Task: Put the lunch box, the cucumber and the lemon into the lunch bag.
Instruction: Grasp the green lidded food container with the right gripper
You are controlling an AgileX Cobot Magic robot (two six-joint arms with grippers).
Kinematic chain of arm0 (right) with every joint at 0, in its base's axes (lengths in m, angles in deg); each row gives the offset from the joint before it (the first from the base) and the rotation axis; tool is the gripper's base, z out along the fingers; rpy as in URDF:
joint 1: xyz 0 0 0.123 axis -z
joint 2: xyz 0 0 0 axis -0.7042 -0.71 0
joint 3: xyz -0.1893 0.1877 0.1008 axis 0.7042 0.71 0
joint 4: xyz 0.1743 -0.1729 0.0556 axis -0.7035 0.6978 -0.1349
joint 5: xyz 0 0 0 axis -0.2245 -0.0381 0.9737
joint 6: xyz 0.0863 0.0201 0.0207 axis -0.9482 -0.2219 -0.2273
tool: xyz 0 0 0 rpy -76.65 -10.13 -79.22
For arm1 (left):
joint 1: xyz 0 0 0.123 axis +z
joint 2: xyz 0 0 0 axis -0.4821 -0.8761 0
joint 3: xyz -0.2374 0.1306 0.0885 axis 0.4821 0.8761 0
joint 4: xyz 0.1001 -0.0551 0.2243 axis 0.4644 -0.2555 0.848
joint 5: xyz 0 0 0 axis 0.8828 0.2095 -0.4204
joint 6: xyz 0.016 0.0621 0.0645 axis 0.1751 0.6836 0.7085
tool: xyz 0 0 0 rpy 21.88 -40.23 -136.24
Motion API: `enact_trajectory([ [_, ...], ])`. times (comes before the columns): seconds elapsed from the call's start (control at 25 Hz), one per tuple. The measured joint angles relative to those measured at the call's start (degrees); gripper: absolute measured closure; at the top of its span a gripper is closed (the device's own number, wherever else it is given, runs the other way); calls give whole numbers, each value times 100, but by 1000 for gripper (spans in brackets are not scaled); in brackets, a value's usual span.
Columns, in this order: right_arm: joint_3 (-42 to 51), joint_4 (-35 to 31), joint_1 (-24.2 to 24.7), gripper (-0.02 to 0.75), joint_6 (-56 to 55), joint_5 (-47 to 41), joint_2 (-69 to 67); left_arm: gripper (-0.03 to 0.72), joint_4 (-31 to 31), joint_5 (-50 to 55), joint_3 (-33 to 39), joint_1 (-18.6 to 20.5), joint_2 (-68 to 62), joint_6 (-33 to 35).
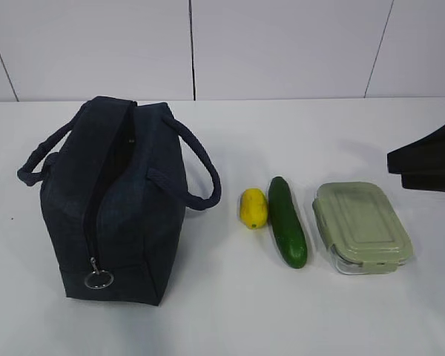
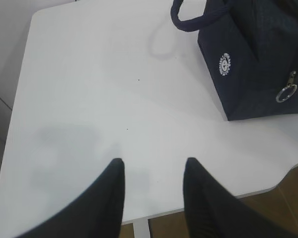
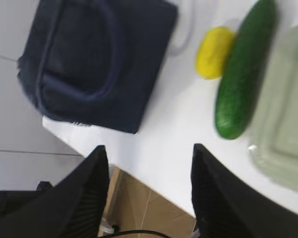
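Currently, both grippers, left (image 2: pixel 153 166) and right (image 3: pixel 149 151), are spread and empty; lemon (image 1: pixel 254 208), cucumber (image 1: pixel 287 222) and lunch box (image 1: pixel 362 226) lie beside the unzipped bag (image 1: pixel 115 204).

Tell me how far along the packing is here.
Nothing is packed yet. The lemon, cucumber and lunch box lie in a row on the table beside the lunch bag. Both the left gripper and right gripper are open and empty. All three items remain.
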Motion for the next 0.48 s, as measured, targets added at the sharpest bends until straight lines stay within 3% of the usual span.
enact_trajectory([
  [0.48, -1099, 1036, 254, 336, 86, 0, -1741, 421, 0, 0, 0, 0, 0, 0],
])
